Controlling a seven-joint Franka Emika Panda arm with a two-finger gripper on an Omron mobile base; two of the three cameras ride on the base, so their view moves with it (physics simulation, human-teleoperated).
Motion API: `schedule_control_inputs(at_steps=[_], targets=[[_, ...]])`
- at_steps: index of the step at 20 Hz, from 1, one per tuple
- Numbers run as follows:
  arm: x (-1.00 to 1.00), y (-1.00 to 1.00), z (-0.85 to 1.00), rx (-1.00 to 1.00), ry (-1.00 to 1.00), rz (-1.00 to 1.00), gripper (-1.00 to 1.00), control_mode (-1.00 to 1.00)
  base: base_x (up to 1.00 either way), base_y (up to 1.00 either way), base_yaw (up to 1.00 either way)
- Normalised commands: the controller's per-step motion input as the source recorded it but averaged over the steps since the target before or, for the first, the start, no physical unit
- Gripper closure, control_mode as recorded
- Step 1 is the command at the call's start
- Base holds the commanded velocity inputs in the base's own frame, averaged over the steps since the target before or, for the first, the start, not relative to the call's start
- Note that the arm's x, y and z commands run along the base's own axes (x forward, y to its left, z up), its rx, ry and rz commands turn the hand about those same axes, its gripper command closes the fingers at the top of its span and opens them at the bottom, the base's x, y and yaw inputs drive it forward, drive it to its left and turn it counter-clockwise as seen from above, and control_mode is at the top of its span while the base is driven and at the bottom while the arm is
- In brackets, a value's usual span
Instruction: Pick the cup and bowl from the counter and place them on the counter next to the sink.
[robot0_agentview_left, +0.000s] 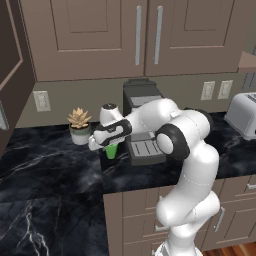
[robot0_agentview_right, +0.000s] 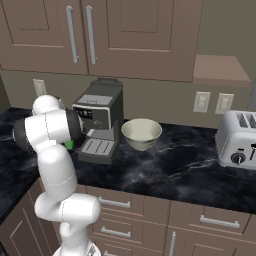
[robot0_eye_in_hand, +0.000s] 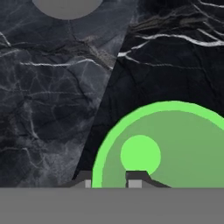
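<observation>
The cup (robot0_eye_in_hand: 168, 144) is standing upright on the counter (robot0_agentview_left: 45, 165), its long axis vertical and its mouth facing straight up into the hand view, where the pale round floor is showing inside the bright rim. In the left base view the cup (robot0_agentview_left: 111, 151) is sitting just left of the coffee machine (robot0_agentview_left: 142, 125), with the succulent (robot0_agentview_left: 79, 125) further left, near the wall.

The gripper (robot0_eye_in_hand: 111, 180) is reaching down over the cup, one fingertip outside the rim and one inside it, so the fingers are straddling the cup's wall with only a narrow gap between them. Whether they are pressing on it I cannot tell.

Left of the cup and toward the front edge, the black marble is lying bare. On the far side of the machine, in the right base view, the bowl (robot0_agentview_right: 142, 133) is resting mouth up on the counter, well apart from the toaster (robot0_agentview_right: 240, 140) at the right.
</observation>
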Motion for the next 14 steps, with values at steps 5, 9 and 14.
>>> schedule_control_inputs(at_steps=[5,9,14], targets=[[-0.07,0.00,0.07,0.00,0.01,0.00,1.00,-1.00,0.00,0.00,0.00],[-0.49,0.00,0.78,-0.01,-0.05,0.00,1.00,-1.00,0.00,0.00,0.00],[-0.50,0.00,0.94,0.00,-0.03,0.00,1.00,-1.00,0.00,0.00,0.00]])
